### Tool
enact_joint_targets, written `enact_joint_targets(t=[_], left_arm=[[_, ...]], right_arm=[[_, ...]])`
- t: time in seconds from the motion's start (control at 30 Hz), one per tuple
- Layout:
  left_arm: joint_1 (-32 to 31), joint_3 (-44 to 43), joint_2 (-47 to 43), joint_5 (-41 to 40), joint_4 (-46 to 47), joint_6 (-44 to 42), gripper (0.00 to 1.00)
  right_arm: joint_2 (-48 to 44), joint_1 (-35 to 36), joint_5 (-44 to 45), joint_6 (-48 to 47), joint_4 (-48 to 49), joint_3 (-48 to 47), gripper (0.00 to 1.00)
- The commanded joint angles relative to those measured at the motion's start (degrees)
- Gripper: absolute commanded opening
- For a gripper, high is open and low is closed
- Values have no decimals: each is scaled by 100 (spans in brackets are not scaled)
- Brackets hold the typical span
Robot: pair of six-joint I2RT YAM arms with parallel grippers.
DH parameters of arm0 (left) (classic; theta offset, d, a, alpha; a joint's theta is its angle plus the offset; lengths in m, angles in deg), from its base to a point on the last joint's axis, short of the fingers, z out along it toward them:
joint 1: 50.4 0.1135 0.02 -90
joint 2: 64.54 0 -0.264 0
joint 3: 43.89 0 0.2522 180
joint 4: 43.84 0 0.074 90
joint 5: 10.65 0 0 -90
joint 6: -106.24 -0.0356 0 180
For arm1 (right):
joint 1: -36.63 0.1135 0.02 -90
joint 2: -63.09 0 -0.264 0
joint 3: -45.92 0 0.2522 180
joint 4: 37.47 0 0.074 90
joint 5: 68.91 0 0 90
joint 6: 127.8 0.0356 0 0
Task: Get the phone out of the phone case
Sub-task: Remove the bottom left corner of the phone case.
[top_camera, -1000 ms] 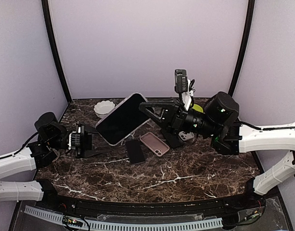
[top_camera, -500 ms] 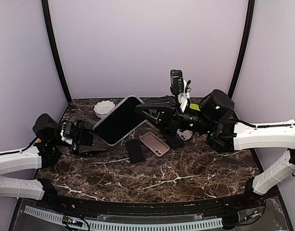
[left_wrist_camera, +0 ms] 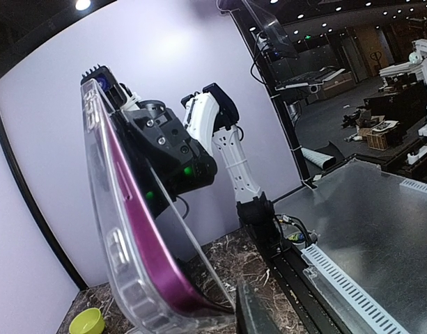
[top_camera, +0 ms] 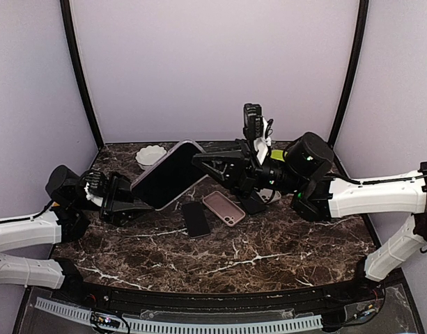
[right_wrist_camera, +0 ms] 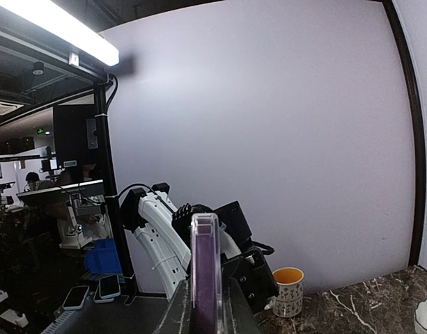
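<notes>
Phone [top_camera: 168, 174] in its clear case [left_wrist_camera: 122, 278] hangs above the marble worktop [top_camera: 269, 257], tilted, with its dark screen toward the overhead camera and its low end to the left. The right jaws are clamped on its raised right end; the right wrist view shows the purple-edged body edge-on, squeezed between both fingers. The left jaws sit at the low left corner, where one dark finger [left_wrist_camera: 249, 314] lies just beside the case rim, and they are partly open. Under the phone on the worktop lie a black handset [top_camera: 196, 218] and, just beside it, a pink phone case [top_camera: 223, 208]. A white scalloped bowl [top_camera: 150, 154] stands near the back wall, a yellow-green bowl behind the right arm [top_camera: 380, 195]
</notes>
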Motion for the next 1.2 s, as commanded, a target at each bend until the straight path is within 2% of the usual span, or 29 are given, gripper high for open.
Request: enact_joint_targets(t=[0.0,0.27,0.5,0.73,1.17], left_arm=[[13,39,-186,124,-282,-454,24],[6,22,-222,119,-531,-596,32],[4,61,-136,-30,-134,-409,29],[4,78,-112,-48,38,-240,31],[5,93,-30,-106,221,-186,19]], right_arm=[[-12,-1,170,365,777,-293,0],[7,4,286,562,973,-317,0],[38,59,379,500,1115,-175,0],[178,109,402,531,1277,-118,0],[204,116,311,454,1234,-111,0]])
